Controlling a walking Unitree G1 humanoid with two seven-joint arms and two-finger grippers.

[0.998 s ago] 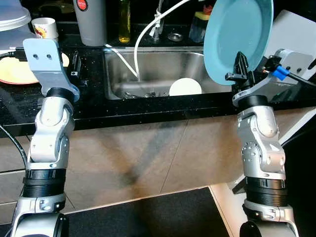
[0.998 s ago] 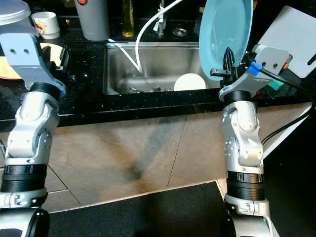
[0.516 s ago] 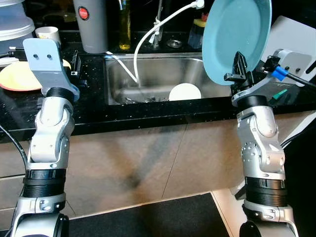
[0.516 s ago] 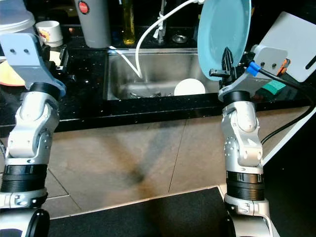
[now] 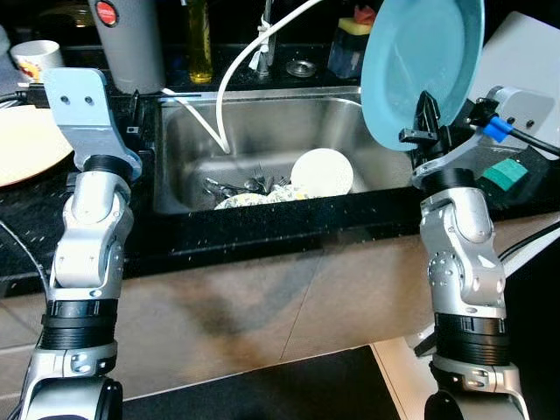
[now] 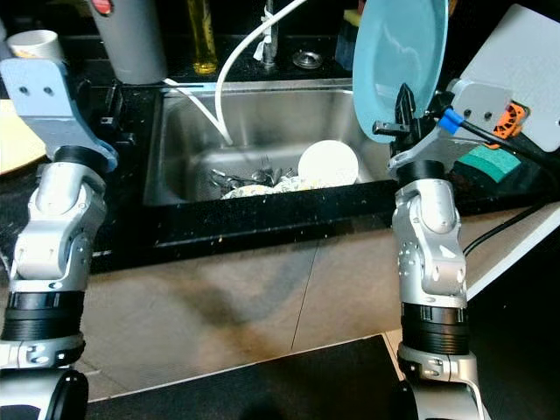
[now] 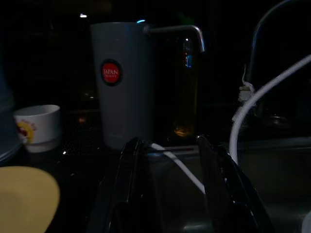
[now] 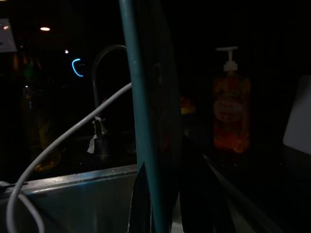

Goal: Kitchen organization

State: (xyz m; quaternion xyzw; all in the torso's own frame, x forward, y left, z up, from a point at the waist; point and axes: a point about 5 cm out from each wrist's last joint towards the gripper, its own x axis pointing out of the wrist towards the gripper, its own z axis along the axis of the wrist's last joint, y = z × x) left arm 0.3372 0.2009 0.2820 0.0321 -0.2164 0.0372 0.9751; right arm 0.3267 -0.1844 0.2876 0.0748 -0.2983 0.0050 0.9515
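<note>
Where logo reads JAPAN, grey water purifier (counter [image 5: 17, 219])

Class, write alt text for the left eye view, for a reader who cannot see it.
The robot's right gripper holds a teal plate upright over the right end of a steel sink holding dishes and cutlery. Its left gripper hovers, fingers apart, over the black counter beside a yellow plate.

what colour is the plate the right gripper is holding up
Light teal blue. The plate in the right gripper shows best in the left eye view.
</note>
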